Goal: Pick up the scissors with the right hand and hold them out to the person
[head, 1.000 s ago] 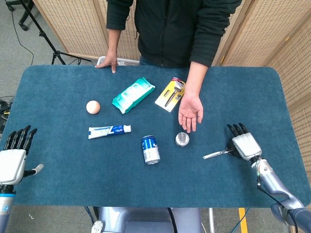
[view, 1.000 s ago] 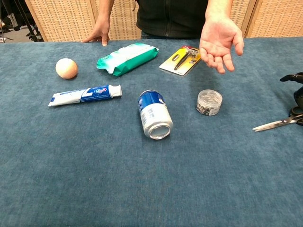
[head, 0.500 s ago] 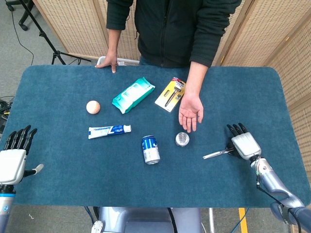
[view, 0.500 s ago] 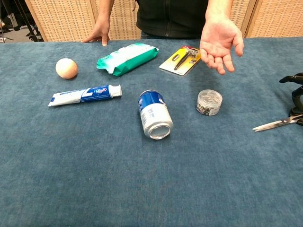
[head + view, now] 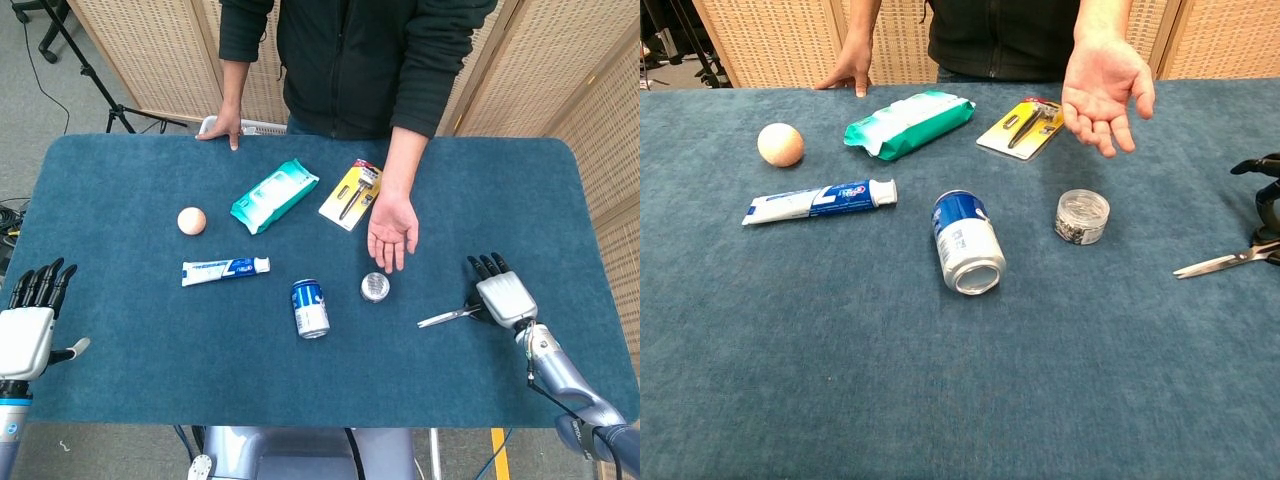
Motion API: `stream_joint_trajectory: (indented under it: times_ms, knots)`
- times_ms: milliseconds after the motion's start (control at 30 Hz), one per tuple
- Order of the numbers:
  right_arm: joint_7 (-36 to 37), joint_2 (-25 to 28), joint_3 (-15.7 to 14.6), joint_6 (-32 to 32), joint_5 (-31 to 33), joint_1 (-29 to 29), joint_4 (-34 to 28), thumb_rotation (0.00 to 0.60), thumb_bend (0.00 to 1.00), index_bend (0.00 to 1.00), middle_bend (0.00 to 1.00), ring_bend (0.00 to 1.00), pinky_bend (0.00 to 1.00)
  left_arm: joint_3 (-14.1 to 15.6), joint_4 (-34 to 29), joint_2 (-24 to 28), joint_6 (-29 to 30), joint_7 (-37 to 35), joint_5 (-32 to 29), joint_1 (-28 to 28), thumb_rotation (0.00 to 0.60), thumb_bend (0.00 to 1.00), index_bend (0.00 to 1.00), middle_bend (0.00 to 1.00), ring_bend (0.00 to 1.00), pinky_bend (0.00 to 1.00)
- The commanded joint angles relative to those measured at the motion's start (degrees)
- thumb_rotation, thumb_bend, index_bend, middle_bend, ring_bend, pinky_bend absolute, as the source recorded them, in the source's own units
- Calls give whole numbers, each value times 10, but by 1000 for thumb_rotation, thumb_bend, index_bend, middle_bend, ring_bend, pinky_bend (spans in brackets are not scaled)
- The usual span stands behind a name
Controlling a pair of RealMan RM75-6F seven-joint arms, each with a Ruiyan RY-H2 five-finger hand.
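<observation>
The scissors (image 5: 447,318) lie flat on the blue table at the right, silver blades pointing left; in the chest view the scissors (image 5: 1220,263) reach the frame's right edge. My right hand (image 5: 503,295) rests over their dark handles with its fingers stretched forward and apart, and the handles are hidden under it. Only the dark fingers of that right hand (image 5: 1267,200) show in the chest view, with no grip to be seen. The person's open palm (image 5: 392,232) is held out over the table, left of and beyond the scissors. My left hand (image 5: 30,320) rests open at the near left edge.
A blue can (image 5: 310,308) lies on its side mid-table, with a small round tin (image 5: 375,287) to its right. Further left and back are a toothpaste tube (image 5: 225,270), a peach ball (image 5: 191,220), a green wipes pack (image 5: 274,195) and a yellow blister pack (image 5: 351,194).
My right hand has opened very slightly over the scissors' handles. The scissors, the person's palm and my left hand have stayed put.
</observation>
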Motion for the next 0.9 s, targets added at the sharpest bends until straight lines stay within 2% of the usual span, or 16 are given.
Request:
stream_joint_trajectory:
  times_ms: [33,900]
  knots:
    - [-4,1,0,-3,2,1,-2,600,311,471,30,0,0,0,0,0,0,0,-1,0,600,0,0,0,0,0]
    - [-29,-9,3,-30,22,7,6,600,311,476,24,0,0,1,1,-1,0,1,-1,0,600,0,0,0,0,0]
